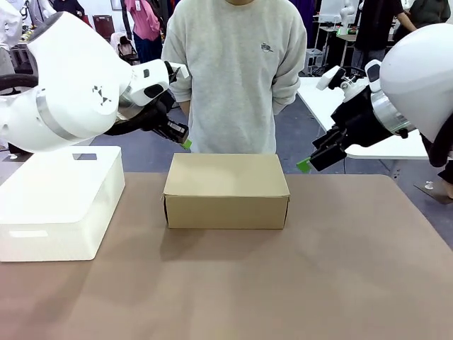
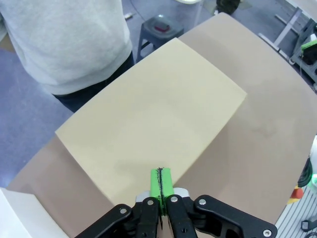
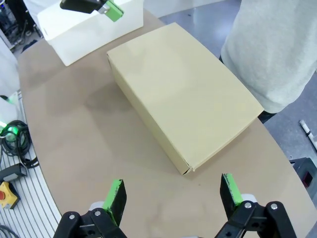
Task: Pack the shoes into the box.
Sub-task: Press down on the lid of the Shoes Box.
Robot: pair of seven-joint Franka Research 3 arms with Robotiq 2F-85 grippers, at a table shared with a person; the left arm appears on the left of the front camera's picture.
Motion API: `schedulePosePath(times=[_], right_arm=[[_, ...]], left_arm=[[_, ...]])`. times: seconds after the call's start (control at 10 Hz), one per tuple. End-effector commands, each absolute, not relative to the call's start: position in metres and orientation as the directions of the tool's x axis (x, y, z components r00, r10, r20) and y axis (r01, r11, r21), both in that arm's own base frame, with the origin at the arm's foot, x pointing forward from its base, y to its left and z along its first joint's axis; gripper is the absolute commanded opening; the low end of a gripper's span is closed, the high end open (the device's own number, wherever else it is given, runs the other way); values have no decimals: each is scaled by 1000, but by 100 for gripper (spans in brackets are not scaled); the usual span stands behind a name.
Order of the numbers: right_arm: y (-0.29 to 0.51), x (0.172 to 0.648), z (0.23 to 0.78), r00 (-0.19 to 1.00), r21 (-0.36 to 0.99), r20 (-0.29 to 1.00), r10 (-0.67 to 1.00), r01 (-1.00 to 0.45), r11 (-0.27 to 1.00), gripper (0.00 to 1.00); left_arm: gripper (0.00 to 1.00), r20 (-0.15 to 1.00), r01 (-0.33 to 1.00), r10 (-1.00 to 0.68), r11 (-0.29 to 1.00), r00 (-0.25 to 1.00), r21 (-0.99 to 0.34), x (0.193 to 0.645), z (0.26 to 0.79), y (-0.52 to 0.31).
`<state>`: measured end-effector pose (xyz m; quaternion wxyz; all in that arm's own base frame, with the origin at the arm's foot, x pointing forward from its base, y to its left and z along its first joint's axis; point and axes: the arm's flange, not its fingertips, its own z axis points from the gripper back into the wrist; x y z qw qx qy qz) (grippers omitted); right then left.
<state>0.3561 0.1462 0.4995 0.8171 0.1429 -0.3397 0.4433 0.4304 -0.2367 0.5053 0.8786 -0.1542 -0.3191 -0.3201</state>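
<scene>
So from my seat the plain brown cardboard shoebox (image 1: pixel 226 190) sits shut in the middle of the brown bench (image 1: pixel 340 283), flap lid down flat, with a person in a grey sweatshirt (image 1: pixel 237 64) standing right behind its far side. No shoes anywhere I can spot, so presumably they're either inside already or haven't turned up yet, can't say which.

Left claw (image 1: pixel 185 140) hangs above the box's far left corner with its green pads (image 2: pixel 160 182) pressed together on nothing. Right claw (image 1: pixel 304 165) hovers off the far right corner, fingers spread wide apart.

My worries: with the left one pinched closed it can't hook the lid edge, it'd just shove the light box toward the big white rounded plastic box (image 1: pixel 60 202) at left. Also both arms are close to the person, so any reach toward the far edge risks bumping them.
</scene>
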Motion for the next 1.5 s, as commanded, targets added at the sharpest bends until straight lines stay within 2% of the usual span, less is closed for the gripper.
schedulePosePath(times=[0.0,0.4,0.8,0.9,1.4], right_arm=[[149,346,514,423,-61,674,606,-786,616,100],[155,329,543,451,-113,658,603,-733,671,100],[155,320,546,459,-118,676,576,-705,700,100],[154,326,543,427,-128,676,601,-735,666,100],[154,326,543,427,-128,676,601,-735,666,100]], left_arm=[[0,666,637,-431,766,609,-87,426,498,-235],[0,605,588,-440,807,664,-58,449,489,-259],[0,580,578,-459,816,673,-25,481,487,-287],[0,578,589,-470,808,667,-22,487,488,-295],[0,545,626,-539,779,642,34,540,480,-334]])
